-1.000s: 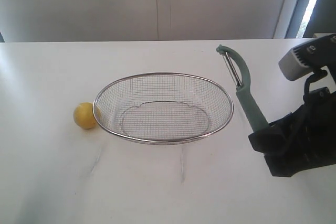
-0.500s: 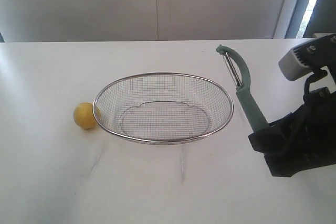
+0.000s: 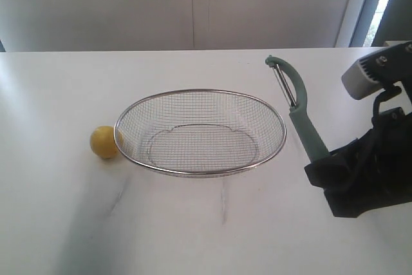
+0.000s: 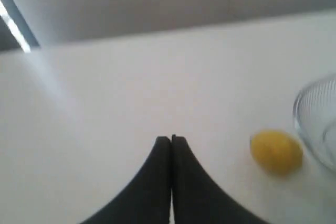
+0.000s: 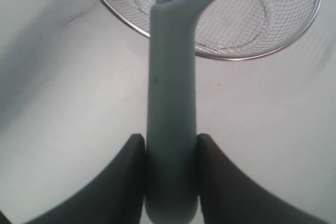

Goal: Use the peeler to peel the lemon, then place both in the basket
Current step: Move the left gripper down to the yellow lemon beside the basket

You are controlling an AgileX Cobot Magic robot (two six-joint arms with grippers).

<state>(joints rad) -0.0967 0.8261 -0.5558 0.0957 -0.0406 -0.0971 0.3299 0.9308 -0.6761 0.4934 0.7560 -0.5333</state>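
Note:
The yellow lemon [image 3: 103, 142] rests on the white table, touching the left rim of the wire mesh basket [image 3: 278, 120]. At the right of the exterior view, my right gripper [image 3: 320, 159] is shut on the teal handle of the peeler [image 3: 299, 117], whose blade end points up and away. The right wrist view shows the peeler [image 5: 170, 108] clamped in the right gripper [image 5: 170, 142], with the basket [image 5: 283, 38] beyond it. My left gripper [image 4: 171, 139] is shut on nothing and hangs over bare table, the lemon [image 4: 276, 151] off to one side. The left arm is outside the exterior view.
The white table [image 3: 193, 230] ends at a pale wall behind. A window frame [image 3: 380, 4] stands at the back right. The camera housing [image 3: 373, 72] on the right arm sits above its gripper.
A faint shadow has spread over the table at the lower left of the exterior view. Lemon, basket, peeler and right arm have not moved.

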